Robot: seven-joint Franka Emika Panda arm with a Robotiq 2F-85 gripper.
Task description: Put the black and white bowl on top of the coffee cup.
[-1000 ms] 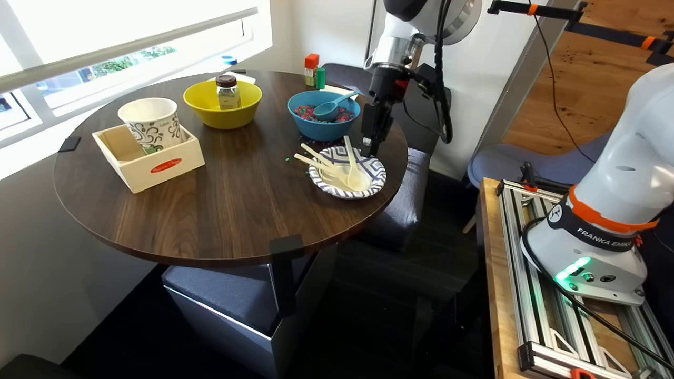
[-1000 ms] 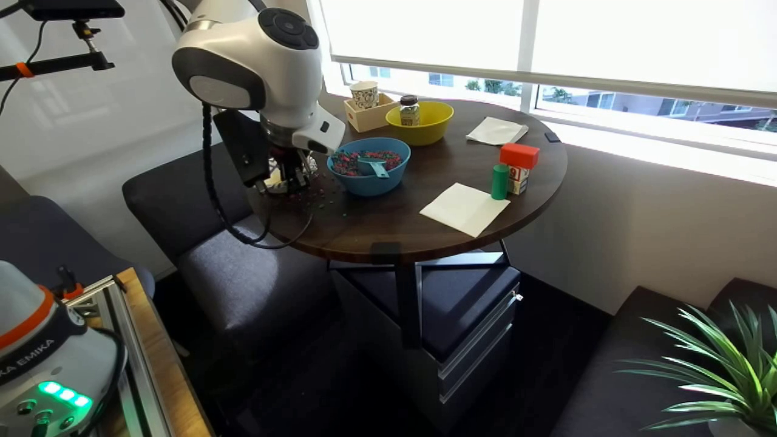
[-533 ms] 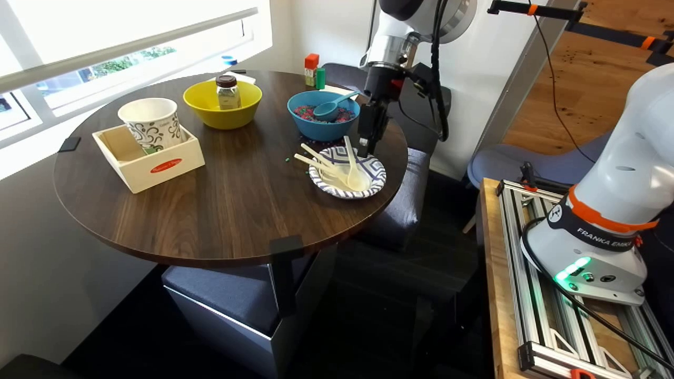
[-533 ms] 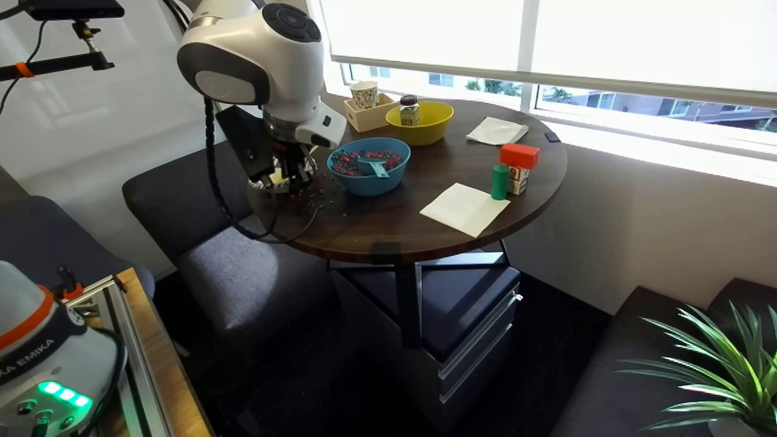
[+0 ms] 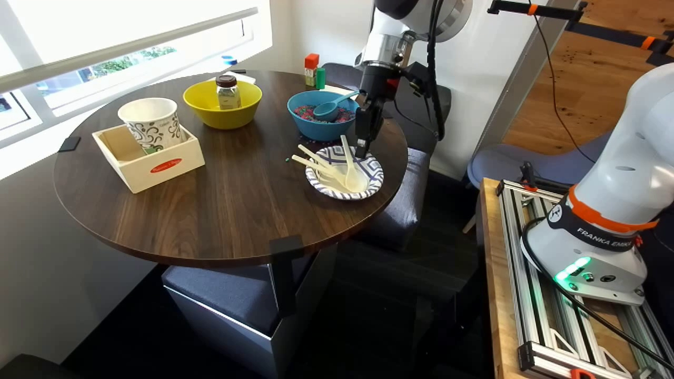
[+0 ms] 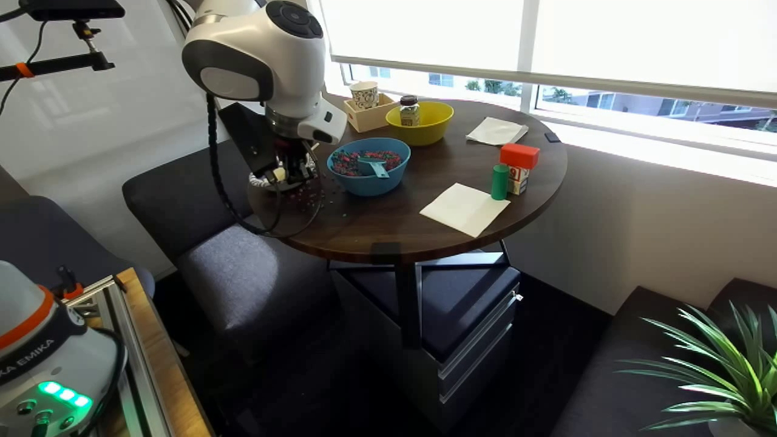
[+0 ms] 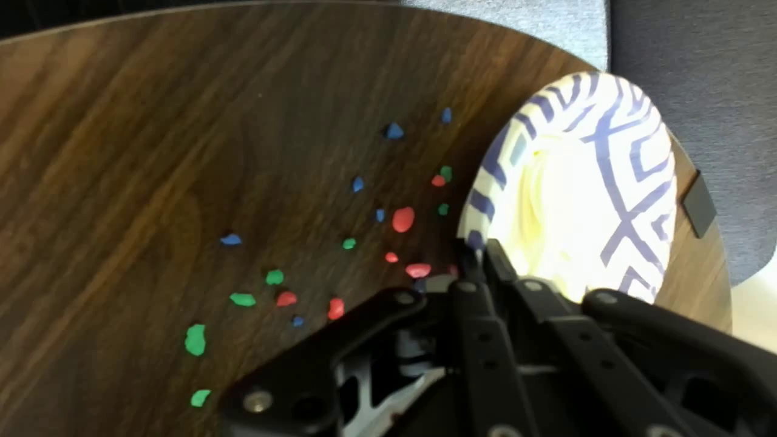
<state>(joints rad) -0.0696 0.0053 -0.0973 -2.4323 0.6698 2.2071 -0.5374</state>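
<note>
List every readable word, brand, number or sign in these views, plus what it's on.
"FRANKA EMIKA": black band on the robot base.
Round emblem, same band: a symbol, no legible word.
Red oval label on the wooden box: too blurred.
Jar: print too small.
Red-topped box: possibly "9"; rest too small.
Coffee cup: green mark near its bottom, unreadable.
Wrist view: none.

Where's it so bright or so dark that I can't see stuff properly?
In the wrist view, the inside of the blue and white bowl glares white, so the pale cutlery nearly melts into it; in both exterior views, the window shade is washed out white and much of the floor is almost black.
</note>
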